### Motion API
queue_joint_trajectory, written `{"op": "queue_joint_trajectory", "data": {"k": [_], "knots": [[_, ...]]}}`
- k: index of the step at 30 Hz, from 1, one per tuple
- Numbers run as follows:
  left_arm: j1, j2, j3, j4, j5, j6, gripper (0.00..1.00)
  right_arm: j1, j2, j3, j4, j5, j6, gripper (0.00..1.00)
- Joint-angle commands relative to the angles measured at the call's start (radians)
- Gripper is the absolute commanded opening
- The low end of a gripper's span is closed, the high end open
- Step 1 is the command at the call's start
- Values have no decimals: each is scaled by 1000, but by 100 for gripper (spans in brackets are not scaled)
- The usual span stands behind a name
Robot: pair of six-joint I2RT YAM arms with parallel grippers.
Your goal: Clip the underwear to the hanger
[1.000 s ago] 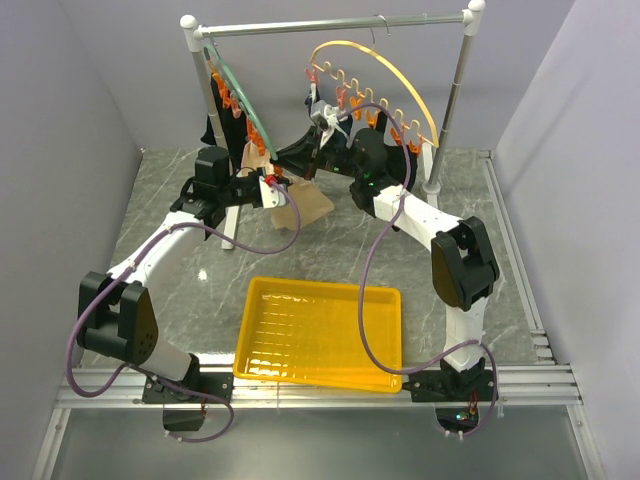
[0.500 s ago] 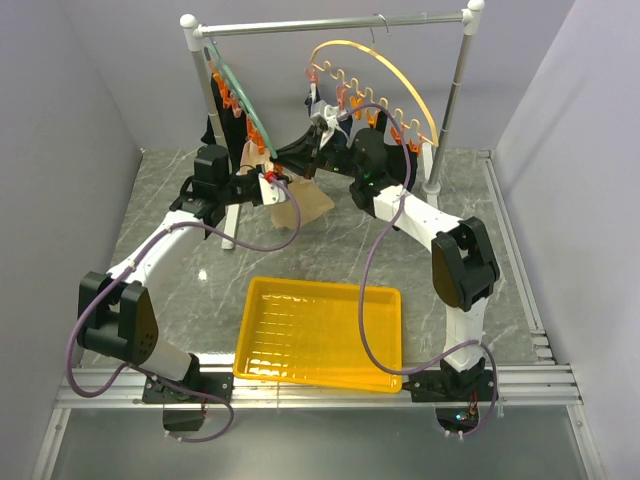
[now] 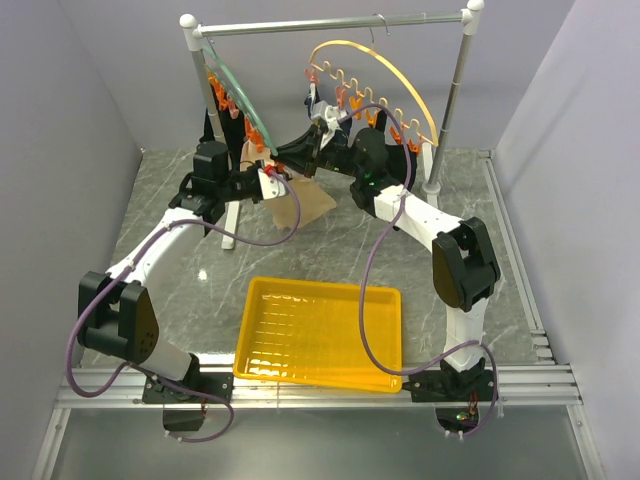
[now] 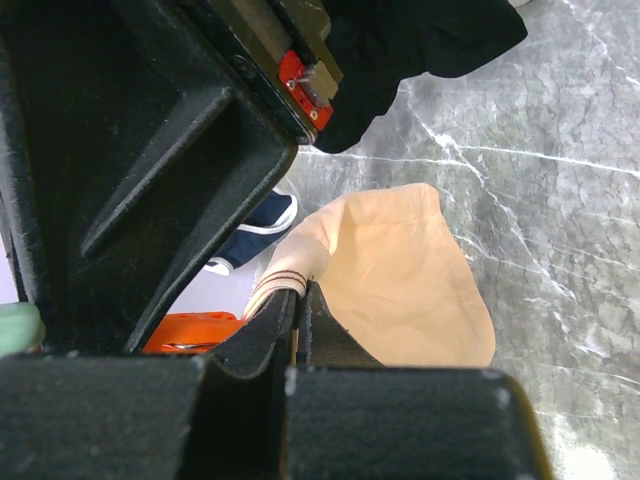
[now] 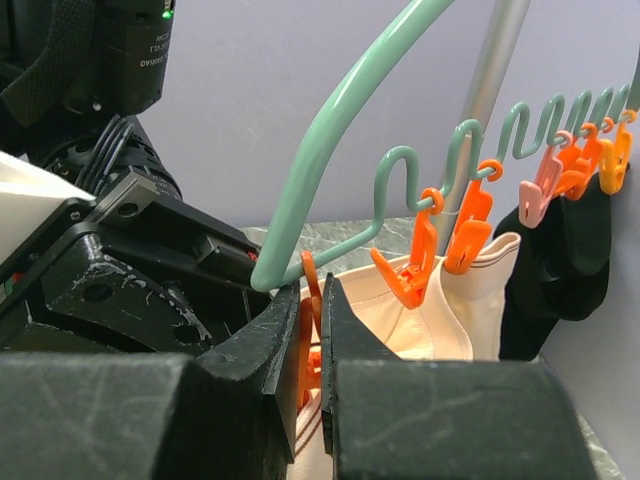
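The beige underwear (image 3: 308, 206) hangs below the green hanger (image 3: 240, 100) at the left of the rack. My left gripper (image 3: 271, 184) is shut on its striped waistband; in the left wrist view the jaws (image 4: 300, 292) pinch the band, and the cloth (image 4: 400, 280) hangs to the right. My right gripper (image 3: 284, 160) is shut on an orange clip (image 5: 309, 268) under the green hanger (image 5: 340, 120). Another orange clip (image 5: 470, 225) grips a corner of the underwear (image 5: 480, 300). An open orange clip (image 5: 408, 268) hangs between them.
A yellow arc hanger (image 3: 385, 75) with dark garments hangs at the right of the rack (image 3: 330, 24). Black garments (image 5: 570, 250) hang on the green hanger's far clips. A navy brief (image 4: 262, 222) shows behind. A yellow tray (image 3: 320, 335) lies near the front.
My left gripper has moved slightly up toward the hanger with the waistband in it. The right gripper has barely moved.
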Motion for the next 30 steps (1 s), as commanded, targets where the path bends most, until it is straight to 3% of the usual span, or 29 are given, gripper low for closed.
{"op": "queue_joint_trajectory", "data": {"k": [1,26,27,30], "knots": [[-7,-31,120,183,26,7,0,5,1,-13,-110,-11,-29,0],[-10,-37,140,160,31,-3,0,15,-6,-24,-130,-23,-93,0],[-11,-37,137,160,31,-1,0,15,-6,-19,-137,-31,-95,11],[-14,-40,137,149,30,4,0,15,-7,-19,-144,-38,-93,30]]}}
